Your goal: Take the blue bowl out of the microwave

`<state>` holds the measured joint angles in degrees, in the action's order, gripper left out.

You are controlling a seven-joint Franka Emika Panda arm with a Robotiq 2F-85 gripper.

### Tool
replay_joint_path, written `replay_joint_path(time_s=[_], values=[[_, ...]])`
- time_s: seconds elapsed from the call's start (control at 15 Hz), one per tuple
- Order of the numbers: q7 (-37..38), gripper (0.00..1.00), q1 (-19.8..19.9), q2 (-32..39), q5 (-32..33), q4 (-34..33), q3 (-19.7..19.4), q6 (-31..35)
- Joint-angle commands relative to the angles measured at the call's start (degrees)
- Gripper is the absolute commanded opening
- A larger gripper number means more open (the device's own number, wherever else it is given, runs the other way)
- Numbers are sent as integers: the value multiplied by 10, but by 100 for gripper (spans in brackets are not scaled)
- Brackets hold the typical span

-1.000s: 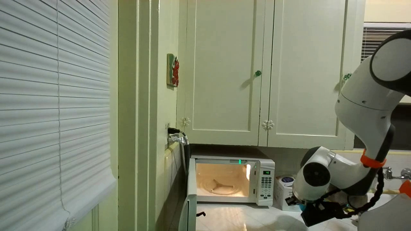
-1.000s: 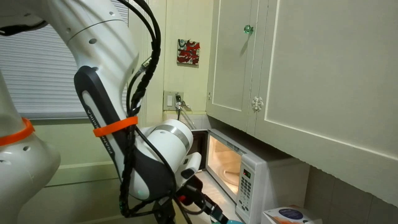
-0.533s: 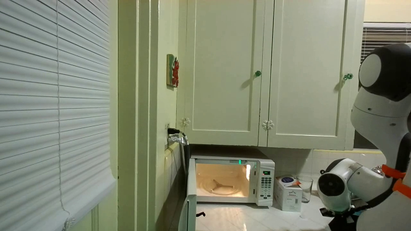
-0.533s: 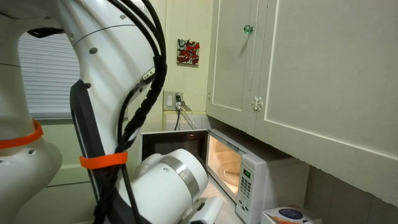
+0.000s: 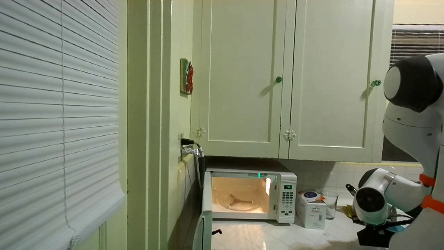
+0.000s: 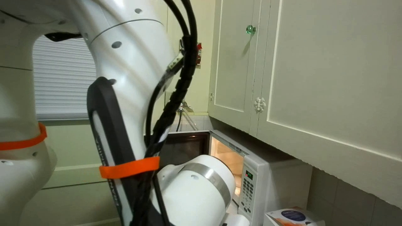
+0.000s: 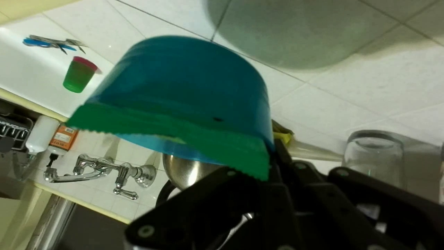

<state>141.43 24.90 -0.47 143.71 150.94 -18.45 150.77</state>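
The blue bowl (image 7: 190, 80) has a strip of green tape along its rim and fills the middle of the wrist view. My gripper (image 7: 277, 149) is shut on the bowl's edge, and the bowl hangs from the fingers over the counter. In an exterior view only a bit of the bowl (image 5: 395, 228) shows behind the gripper (image 5: 376, 234), well to the right of the microwave (image 5: 287, 205). The microwave also shows in an exterior view (image 6: 256, 185), partly behind the arm. Its door (image 5: 207, 218) is open and its lit cavity holds only the turntable support.
A white box (image 5: 312, 211) and a clear glass (image 5: 331, 205) stand right of the microwave. In the wrist view there are a metal kettle (image 7: 184, 172), a faucet (image 7: 131, 173) and a green cup (image 7: 79, 74) in the sink. Cabinets (image 5: 242, 76) hang above.
The arm has swung away from the microwave, to the right in an exterior view, carrying the bowl. This uncovers the white box and the glass. The last half second shows only a small shift.
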Motion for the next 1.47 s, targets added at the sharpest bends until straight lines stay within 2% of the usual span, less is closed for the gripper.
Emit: replay_joint_path(time_s=[0.0,0.27,0.53,0.6,0.67,0.87,1.0,1.13,1.2,1.27,1.4], values=[[111,1,-40,45,23,-38,11,14],[135,1,-60,83,11,-59,42,12],[135,1,-52,113,10,-70,63,19],[127,29,-48,119,10,-72,65,22],[122,29,-47,123,10,-73,69,24],[98,51,-46,112,10,-66,72,20],[60,67,-44,77,10,-53,66,43],[-16,82,-42,29,-12,-29,45,46],[-50,89,-37,-3,-15,-25,34,82],[-84,96,-30,-32,-16,-26,22,146],[-147,100,-21,-66,-28,-16,12,244]])
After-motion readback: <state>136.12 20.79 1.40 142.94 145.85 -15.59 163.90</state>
